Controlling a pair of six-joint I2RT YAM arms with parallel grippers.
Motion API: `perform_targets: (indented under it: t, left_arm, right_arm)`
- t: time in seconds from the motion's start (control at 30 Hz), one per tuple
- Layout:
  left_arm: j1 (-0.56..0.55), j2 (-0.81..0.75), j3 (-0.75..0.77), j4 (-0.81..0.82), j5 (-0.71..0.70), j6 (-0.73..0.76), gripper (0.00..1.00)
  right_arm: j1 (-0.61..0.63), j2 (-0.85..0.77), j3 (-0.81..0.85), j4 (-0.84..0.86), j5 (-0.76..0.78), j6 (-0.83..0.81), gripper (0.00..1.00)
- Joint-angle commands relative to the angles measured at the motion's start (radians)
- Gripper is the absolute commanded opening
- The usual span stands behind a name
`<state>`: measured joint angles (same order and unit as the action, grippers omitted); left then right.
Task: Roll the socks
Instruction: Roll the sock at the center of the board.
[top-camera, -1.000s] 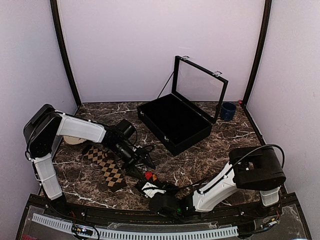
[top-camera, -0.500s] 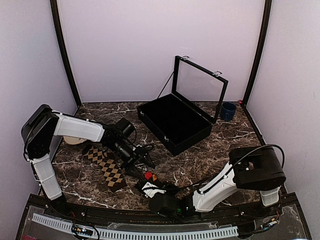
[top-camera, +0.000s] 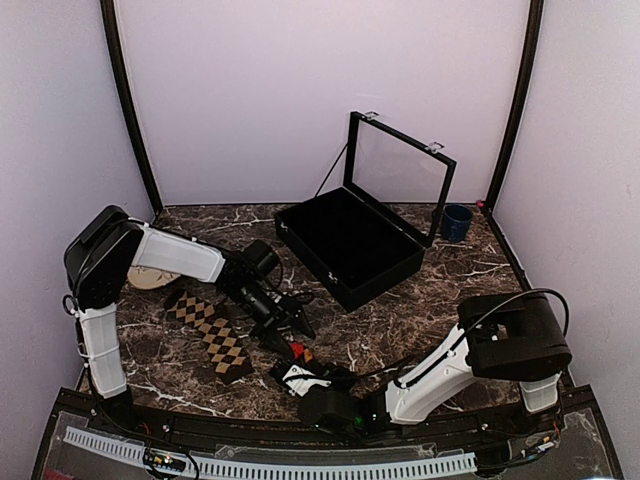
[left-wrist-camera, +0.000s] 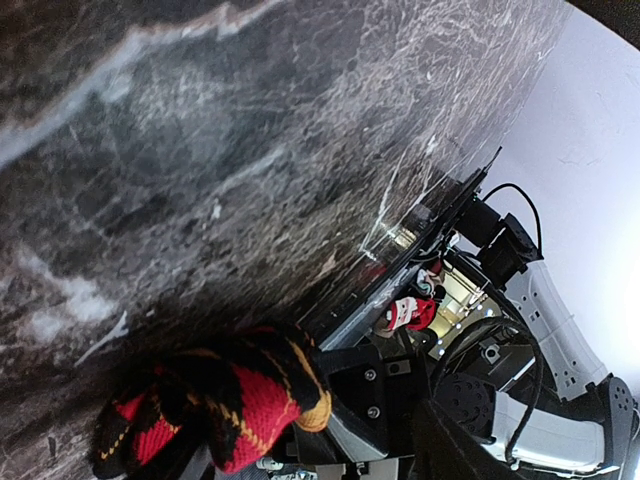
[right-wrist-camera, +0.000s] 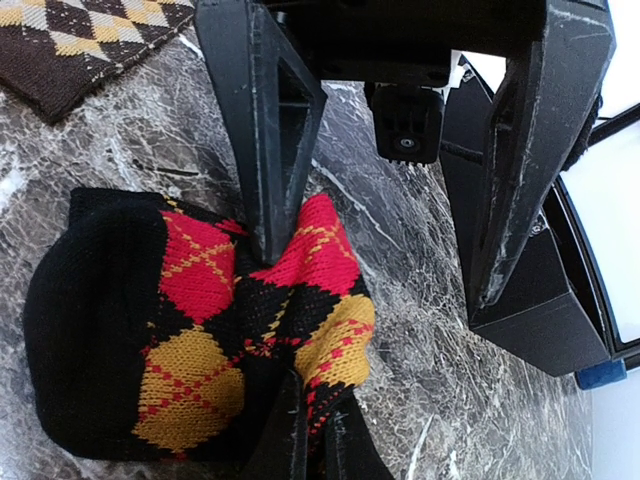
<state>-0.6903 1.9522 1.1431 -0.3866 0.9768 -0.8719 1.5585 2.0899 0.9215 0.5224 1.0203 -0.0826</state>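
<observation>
The red-and-orange argyle sock lies bunched on the marble near the front edge; it also shows in the top view and the left wrist view. My right gripper is shut on a fold of its near edge, low by the front rail. My left gripper is open above the sock, and one of its fingers presses its tip into the sock's middle, while the other stands beyond the sock over bare marble. The tan argyle sock lies flat to the left, its end visible in the right wrist view.
An open black box with a raised glass lid stands at the back centre. A blue cup is at the back right. A pale round object lies under the left arm. The front rail runs along the near edge.
The left arm has swung a little to the right and its gripper has come down closer onto the red-and-orange sock. The right arm and the tan sock have not moved.
</observation>
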Motion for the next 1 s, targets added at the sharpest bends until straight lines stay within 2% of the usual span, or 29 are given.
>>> perform_targets:
  t: [0.0,0.37,0.53,0.63,0.77,0.97]
  left_arm:
    - [-0.005,0.006,0.019,-0.028,0.000,0.018,0.65]
    - [-0.006,0.004,-0.056,-0.032,-0.004,0.052,0.54]
    - [-0.005,0.010,-0.099,-0.031,-0.019,0.058,0.54]
    - [-0.005,0.021,-0.093,-0.031,-0.030,0.060,0.49]
    - [-0.005,0.035,-0.072,-0.029,-0.038,0.056,0.38]
    - [-0.006,0.052,-0.053,-0.005,-0.036,0.039,0.09]
  right_arm:
    - [0.008,-0.020,-0.006,0.035,-0.009,-0.015,0.00]
    - [0.006,-0.028,-0.018,0.059,-0.004,-0.022,0.00]
    - [0.007,-0.029,-0.019,0.068,-0.008,-0.020,0.00]
    - [0.008,-0.029,-0.021,0.077,-0.008,-0.024,0.00]
    - [0.008,-0.027,-0.020,0.089,-0.015,-0.031,0.00]
    - [0.008,-0.024,-0.021,0.101,-0.020,-0.040,0.00]
